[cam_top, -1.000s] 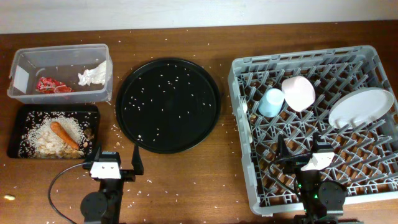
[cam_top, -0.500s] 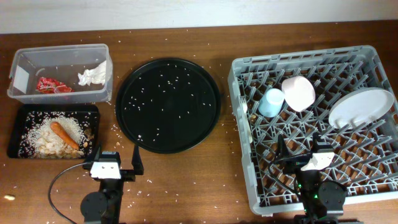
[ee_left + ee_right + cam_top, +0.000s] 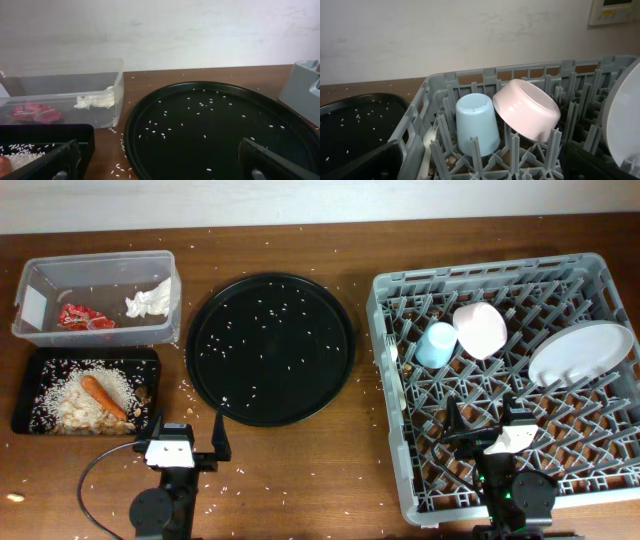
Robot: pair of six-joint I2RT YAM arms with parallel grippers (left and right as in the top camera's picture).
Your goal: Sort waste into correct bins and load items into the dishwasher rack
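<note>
- The brown worktop [image 3: 300, 470] carries everything, and loose rice grains are scattered over it around the round black tray [image 3: 300, 395].
- The dishwasher rack [image 3: 385, 290] sits just right of the round black tray, close to its rim.
- The round black tray lies at the centre, with only scattered grains on it.
- The clear tub [image 3: 100, 265] stands just left of the round tray, on the far side.
- The shallow black tray [image 3: 40, 360] lies left of the round tray, on the near side, against the tub.
- The plate [image 3: 580, 352] leans tilted in the rack, on the side far from the round tray.
- The left tool [image 3: 189, 426] hangs at the round tray's near-left rim, fingers wide apart and holding nothing.
- The right tool [image 3: 479, 416] hangs over the rack's near part, well right of the round tray, fingers apart and empty.
- The bowl [image 3: 480, 330] rests tilted in the rack, between plate and cup.
- The cup [image 3: 435, 345] stands mouth down, touching the bowl on the side nearer the round tray.
- The napkin [image 3: 148, 302] lies in the tub, at the end nearest the round tray.
- The wrapper [image 3: 78, 316] lies in the tub, farther from the round tray than the napkin.
- The carrot piece [image 3: 103, 397] lies on the rice and scraps [image 3: 65, 395] in the shallow tray.
- The fork [image 3: 430, 137] stands in the rack beside the cup, by the wall facing the round tray.
</note>
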